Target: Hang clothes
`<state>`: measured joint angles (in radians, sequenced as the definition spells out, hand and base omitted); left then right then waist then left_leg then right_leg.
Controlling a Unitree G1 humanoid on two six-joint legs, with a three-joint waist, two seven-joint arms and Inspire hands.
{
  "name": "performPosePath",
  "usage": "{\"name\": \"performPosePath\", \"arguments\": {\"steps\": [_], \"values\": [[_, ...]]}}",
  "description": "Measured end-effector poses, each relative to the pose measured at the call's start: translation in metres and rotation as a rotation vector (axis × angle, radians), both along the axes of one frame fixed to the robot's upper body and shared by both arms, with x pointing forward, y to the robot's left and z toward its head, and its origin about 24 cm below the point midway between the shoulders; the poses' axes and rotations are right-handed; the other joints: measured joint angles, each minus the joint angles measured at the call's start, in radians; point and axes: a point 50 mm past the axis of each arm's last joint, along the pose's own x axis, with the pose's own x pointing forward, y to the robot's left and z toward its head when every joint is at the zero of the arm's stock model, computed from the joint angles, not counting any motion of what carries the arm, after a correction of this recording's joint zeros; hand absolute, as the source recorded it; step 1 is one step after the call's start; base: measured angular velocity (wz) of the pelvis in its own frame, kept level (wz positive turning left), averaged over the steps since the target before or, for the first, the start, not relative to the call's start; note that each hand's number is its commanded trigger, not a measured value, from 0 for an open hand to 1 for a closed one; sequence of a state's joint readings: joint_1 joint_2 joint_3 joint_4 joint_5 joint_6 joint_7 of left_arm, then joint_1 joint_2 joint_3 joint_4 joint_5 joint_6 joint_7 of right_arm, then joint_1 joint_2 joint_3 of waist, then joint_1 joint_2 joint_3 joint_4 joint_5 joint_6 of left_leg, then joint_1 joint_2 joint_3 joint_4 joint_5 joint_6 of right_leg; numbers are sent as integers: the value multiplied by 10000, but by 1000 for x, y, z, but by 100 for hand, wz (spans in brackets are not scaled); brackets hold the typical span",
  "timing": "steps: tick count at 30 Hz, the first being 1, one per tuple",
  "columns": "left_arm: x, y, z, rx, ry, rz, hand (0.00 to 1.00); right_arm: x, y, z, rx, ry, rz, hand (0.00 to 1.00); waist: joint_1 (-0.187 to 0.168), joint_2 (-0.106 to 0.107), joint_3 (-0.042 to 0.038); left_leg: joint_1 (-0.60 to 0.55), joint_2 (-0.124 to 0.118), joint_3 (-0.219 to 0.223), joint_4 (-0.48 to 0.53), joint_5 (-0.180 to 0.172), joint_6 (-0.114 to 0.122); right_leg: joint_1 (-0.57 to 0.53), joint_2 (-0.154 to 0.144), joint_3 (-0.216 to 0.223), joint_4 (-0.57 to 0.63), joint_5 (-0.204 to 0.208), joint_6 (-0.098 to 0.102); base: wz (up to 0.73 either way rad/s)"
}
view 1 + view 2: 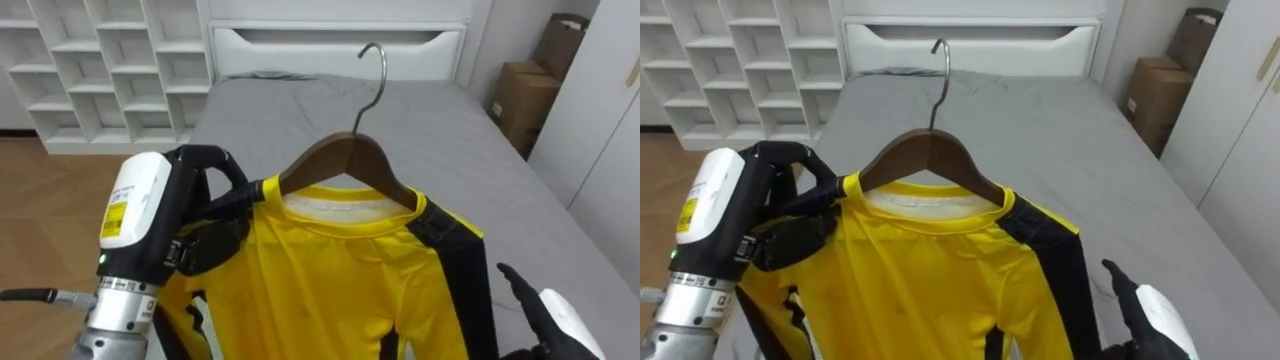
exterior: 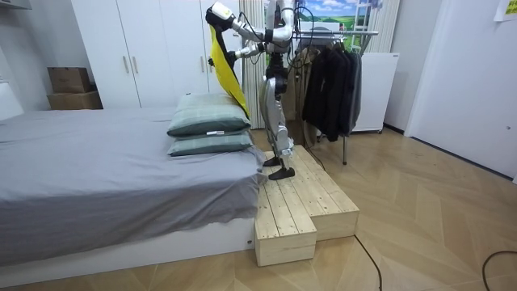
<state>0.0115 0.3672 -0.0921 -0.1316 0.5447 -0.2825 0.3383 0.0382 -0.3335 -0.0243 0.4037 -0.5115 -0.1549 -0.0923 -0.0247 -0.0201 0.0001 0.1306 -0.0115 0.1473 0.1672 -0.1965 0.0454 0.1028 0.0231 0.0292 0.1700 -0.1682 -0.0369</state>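
Over the bed (image 1: 280,110), a yellow shirt (image 1: 330,285) drapes a wooden hanger (image 1: 352,153).

Grey bed (image 1: 300,120), white cubby shelves (image 1: 100,70), wardrobe (image 2: 145,48), seemingly wooden floor (image 2: 420,210).

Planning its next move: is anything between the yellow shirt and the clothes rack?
Nothing but the robot itself: its left hand holds the yellow shirt toward the bed, the clothes rack behind its back.
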Motion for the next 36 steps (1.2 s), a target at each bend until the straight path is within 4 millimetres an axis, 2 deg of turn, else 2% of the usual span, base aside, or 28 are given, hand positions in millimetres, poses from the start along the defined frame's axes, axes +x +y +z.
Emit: {"name": "performPosePath", "arguments": {"steps": [5,19,32,36], "values": [[-3,-5,10,-52,-403,-223,100,6,0,16,-446,-610,394,0,88,1,1,4,-3,-47,-3,0,1,2,-5,8,0,0,1,0],[-5,-4,8,-35,-336,-208,100,7,-5,21,-1340,-520,733,0,321,60,34,16,3,-59,-60,-2,1,-29,2,-18,22,1,1,0],[-7,-3,5,-52,-264,-136,100,12,-5,27,-1663,-792,805,0,341,43,39,16,-4,-49,-82,-1,1,-47,8,-21,43,1,2,0],[-8,-3,4,-31,-202,-123,100,16,-1,42,-2030,-1522,1041,0,352,4,61,-28,-8,-57,-79,-1,1,-80,5,-40,33,0,3,0]]}}
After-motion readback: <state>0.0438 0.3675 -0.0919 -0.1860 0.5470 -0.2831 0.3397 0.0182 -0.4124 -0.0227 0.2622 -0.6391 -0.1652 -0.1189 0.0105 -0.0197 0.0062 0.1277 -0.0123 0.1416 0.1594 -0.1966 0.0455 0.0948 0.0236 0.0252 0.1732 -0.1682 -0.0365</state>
